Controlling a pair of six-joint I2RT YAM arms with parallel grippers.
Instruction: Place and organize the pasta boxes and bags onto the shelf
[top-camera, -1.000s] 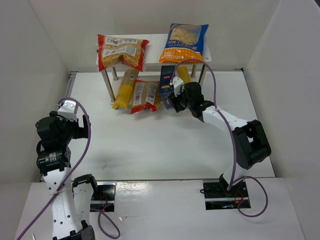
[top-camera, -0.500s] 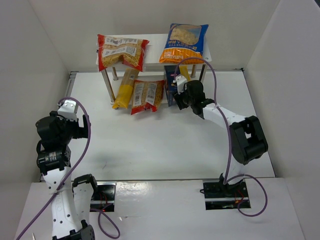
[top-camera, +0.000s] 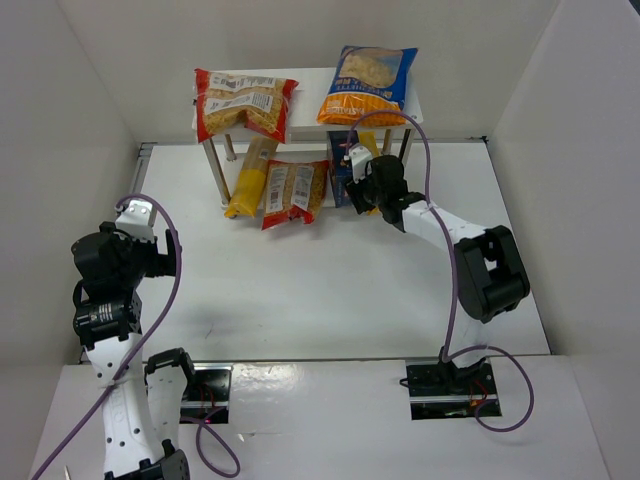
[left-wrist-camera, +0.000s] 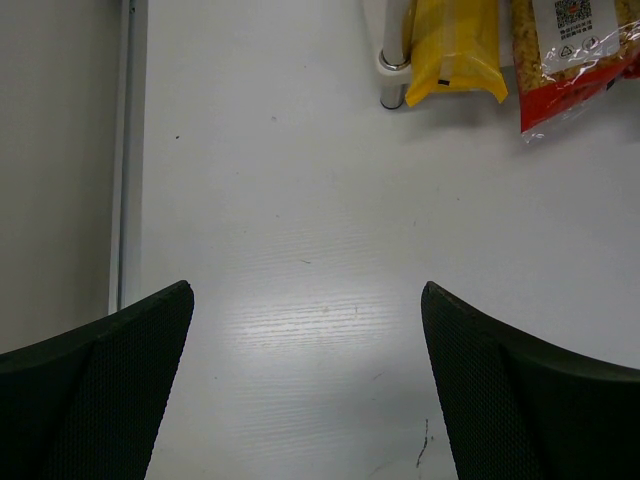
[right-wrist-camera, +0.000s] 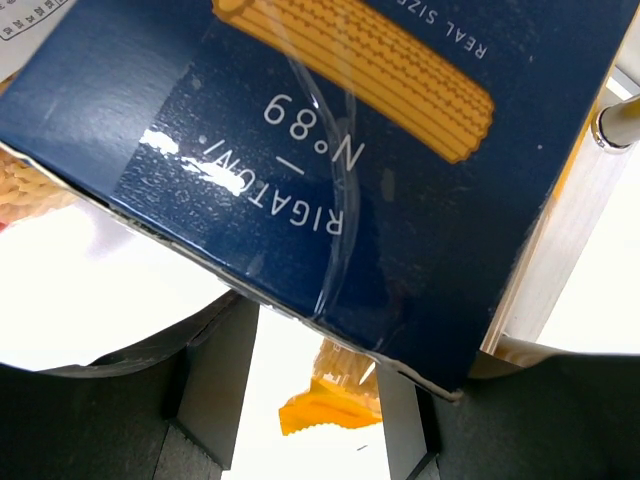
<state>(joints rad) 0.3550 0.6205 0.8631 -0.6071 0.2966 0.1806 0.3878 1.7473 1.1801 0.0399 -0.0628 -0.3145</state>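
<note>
The white shelf (top-camera: 305, 85) stands at the back with a red-edged bag (top-camera: 243, 103) on its left and the orange-and-blue bag (top-camera: 368, 85) on its right. Beneath it lie a long yellow bag (top-camera: 250, 178), a second red-edged bag (top-camera: 293, 190) and another yellow bag (top-camera: 368, 148). My right gripper (top-camera: 362, 186) is part open against the lower edge of the dark blue pasta box (top-camera: 341, 180), under the shelf's right half. The box (right-wrist-camera: 350, 120) fills the right wrist view and hides the fingertips of that gripper (right-wrist-camera: 320, 330). My left gripper (top-camera: 152, 255) is open and empty, far from the shelf.
White walls enclose the table on three sides. A shelf leg (right-wrist-camera: 620, 125) is close to the right of the box, and a yellow bag's end (right-wrist-camera: 330, 405) lies below it. The left wrist view shows a shelf leg (left-wrist-camera: 393, 80), the yellow bag (left-wrist-camera: 455, 45) and the red-edged bag (left-wrist-camera: 570, 50).
My right gripper has shifted the blue box slightly right under the shelf's right half, and the box now stands more upright. The left arm has not moved.
</note>
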